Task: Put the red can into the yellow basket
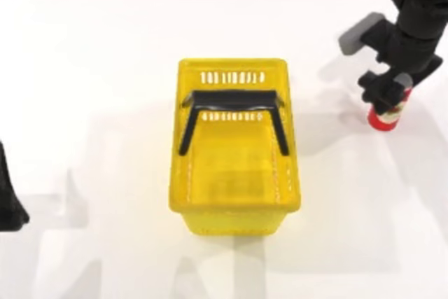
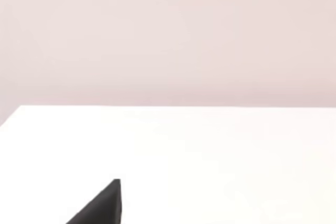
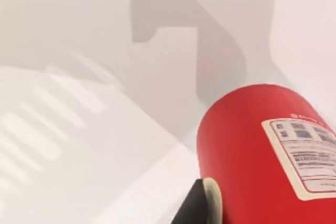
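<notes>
can (image 1: 387, 118) stands upright right of basket (image 1: 235, 146), well apart | right gripper (image 1: 389, 92) sits over its top, grip not visible, you cannot tell | likely light, stiff, slick: take it across mid-body | one can, one basket | left gripper (image 1: 10, 208) parked at left edge, one fingertip seen

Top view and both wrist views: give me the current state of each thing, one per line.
red can: upright on the table, right of the basket, not in it.
yellow basket: upright, empty, handle raised.
right tool: at the can's top.
left arm: parked at the table's left edge.
</notes>
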Controlling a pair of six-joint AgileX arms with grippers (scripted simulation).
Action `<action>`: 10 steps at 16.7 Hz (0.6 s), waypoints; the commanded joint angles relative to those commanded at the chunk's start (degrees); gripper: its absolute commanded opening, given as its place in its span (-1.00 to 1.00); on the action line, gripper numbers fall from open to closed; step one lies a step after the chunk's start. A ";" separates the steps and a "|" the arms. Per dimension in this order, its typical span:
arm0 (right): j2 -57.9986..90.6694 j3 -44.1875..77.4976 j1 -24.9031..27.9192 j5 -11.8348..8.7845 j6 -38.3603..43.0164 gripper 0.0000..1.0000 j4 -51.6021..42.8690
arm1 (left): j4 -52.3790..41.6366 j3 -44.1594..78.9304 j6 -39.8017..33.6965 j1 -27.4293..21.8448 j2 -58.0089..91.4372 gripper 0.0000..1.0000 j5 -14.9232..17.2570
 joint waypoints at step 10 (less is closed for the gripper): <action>-0.08 0.02 -0.15 0.00 0.07 -1.00 -0.02 | 0.00 0.00 0.00 0.00 0.00 1.00 0.00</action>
